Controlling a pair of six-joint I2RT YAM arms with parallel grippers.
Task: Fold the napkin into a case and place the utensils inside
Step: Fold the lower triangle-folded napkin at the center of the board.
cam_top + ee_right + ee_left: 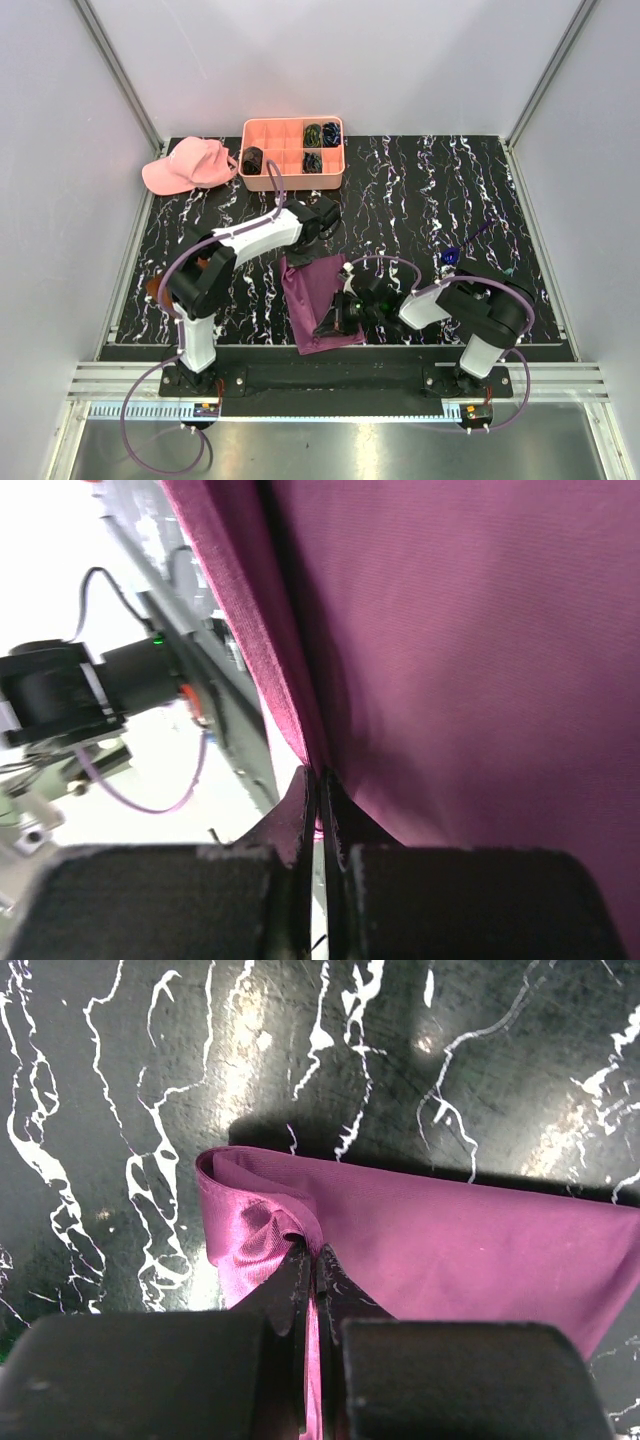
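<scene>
The magenta napkin [318,292] lies folded on the black marbled table between the two arms. My left gripper [318,238] is at its far edge and, in the left wrist view, is shut [315,1255] on a bunched fold of the napkin [450,1250]. At the near edge my right gripper [330,320] is shut [322,777] on the napkin [460,650], a thin layer of which is pinched between its tips. A small blue-ended piece of the utensils [451,257] lies to the right, beyond the right arm; the rest of them I cannot make out.
A salmon compartment tray [262,132] with dark coiled bundles stands at the back. A pink cap [185,165] lies to its left. A rust-brown cloth [155,288] peeks out behind the left arm. Grey walls enclose the table.
</scene>
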